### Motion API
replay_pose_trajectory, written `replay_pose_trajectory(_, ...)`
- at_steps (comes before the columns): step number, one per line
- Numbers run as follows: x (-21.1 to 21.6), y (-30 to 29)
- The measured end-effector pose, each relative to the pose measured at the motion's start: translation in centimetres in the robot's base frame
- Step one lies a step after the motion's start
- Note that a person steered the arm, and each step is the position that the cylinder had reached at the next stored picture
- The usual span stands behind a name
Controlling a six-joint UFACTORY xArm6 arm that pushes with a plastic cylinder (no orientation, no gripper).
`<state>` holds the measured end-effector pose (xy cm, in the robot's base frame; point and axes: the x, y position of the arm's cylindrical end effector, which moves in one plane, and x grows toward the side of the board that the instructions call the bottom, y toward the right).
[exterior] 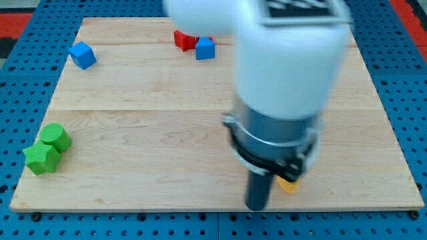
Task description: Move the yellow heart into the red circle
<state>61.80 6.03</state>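
My tip (257, 205) is the lower end of a dark rod near the board's bottom edge, right of centre. A small yellow block (288, 185) peeks out just right of the rod, touching or nearly touching it; most of it is hidden, so its shape cannot be made out. A red block (182, 40) lies at the view's top, left of centre, with a blue block (205, 48) touching its right side. The red block's shape is unclear.
The wooden board (133, 133) lies on a blue perforated table. A blue cube (82, 55) sits at the top left. Two green blocks (48, 148) touch each other at the bottom left. My arm's large white and grey body (283, 73) hides the board's upper right.
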Motion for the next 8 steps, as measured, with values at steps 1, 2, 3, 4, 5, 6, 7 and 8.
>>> replay_pose_trajectory(1,-0.8,6.8)
replay_pose_trajectory(2,-2.2,13.4)
replay_pose_trajectory(3,-2.5,1.5)
replay_pose_trajectory(4,-5.1,-3.9)
replay_pose_trajectory(5,-7.4,1.9)
replay_pose_trajectory(6,-8.2,-0.3)
replay_pose_trajectory(7,-8.2,-5.6)
replay_pose_trajectory(8,-10.4,-7.1)
